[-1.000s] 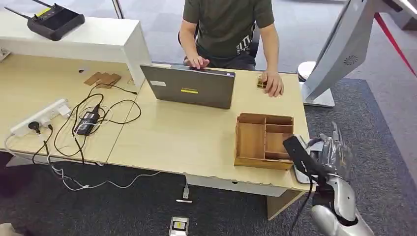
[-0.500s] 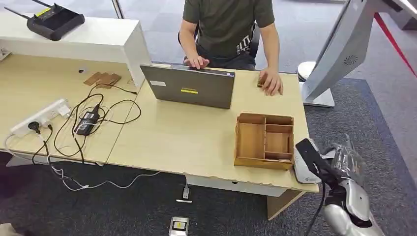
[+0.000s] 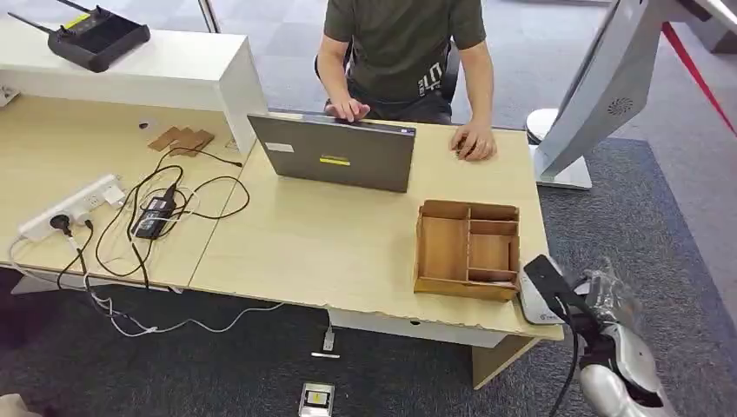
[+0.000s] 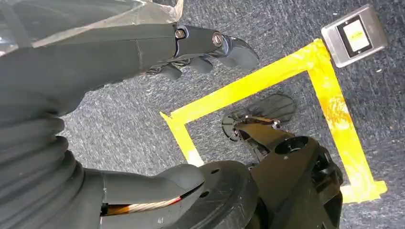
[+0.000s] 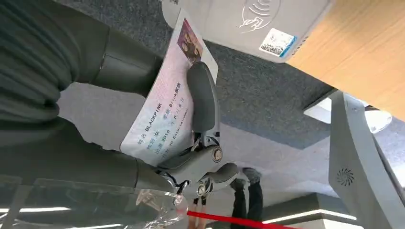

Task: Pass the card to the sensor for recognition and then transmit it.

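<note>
In the right wrist view my right hand (image 5: pixel 205 162) pinches a white card (image 5: pixel 162 124) with printed text and a small photo, thumb on one face and a dark finger (image 5: pixel 203 95) across the other. The card's photo end lies just short of the white card sensor (image 5: pixel 239 24), which sits at the table's edge. In the head view my right hand (image 3: pixel 613 300), wrapped in clear plastic, hangs off the table's near right corner beside the sensor (image 3: pixel 537 306). My left hand (image 4: pixel 205 45) hangs over the carpet and holds nothing, its fingers and thumb apart.
A wooden organiser box (image 3: pixel 468 248) stands just left of the sensor. A laptop (image 3: pixel 335 156) faces a seated person whose hand (image 3: pixel 474 143) rests on the far right of the table. A white slanted stand (image 3: pixel 600 87) rises at the right. Cables and a power strip (image 3: pixel 74 208) lie on the left.
My right hand with the card has dropped back and to the right, away from the card sensor, out past the table's right edge. The person's hand has shifted slightly.
</note>
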Tool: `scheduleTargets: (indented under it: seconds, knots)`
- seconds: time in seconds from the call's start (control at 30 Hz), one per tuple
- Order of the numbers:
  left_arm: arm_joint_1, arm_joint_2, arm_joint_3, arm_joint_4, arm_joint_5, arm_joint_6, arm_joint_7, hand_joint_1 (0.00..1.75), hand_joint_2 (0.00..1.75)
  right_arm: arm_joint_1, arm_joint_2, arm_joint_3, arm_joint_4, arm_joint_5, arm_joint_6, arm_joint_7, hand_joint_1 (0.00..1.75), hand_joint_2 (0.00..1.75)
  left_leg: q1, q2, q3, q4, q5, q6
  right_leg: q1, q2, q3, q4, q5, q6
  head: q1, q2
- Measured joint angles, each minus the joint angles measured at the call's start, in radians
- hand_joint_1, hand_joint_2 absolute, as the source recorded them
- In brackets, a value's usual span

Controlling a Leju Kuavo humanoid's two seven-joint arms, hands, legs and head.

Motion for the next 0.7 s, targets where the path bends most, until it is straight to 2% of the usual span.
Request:
scheduleTargets:
  seconds: [0.7]
  knots:
    - [-0.004, 0.0, 0.0, 0.0, -0.001, 0.001, -0.001, 0.0, 1.75, -0.013, 0.033, 0.055, 0.066, -0.049, -0.001, 0.0, 1.75, 1.75, 0.0, 0.0, 0.0, 0.0, 0.0, 0.0, 0.0, 0.0, 0.0, 0.0, 0.0, 0.0, 0.0, 0.0]
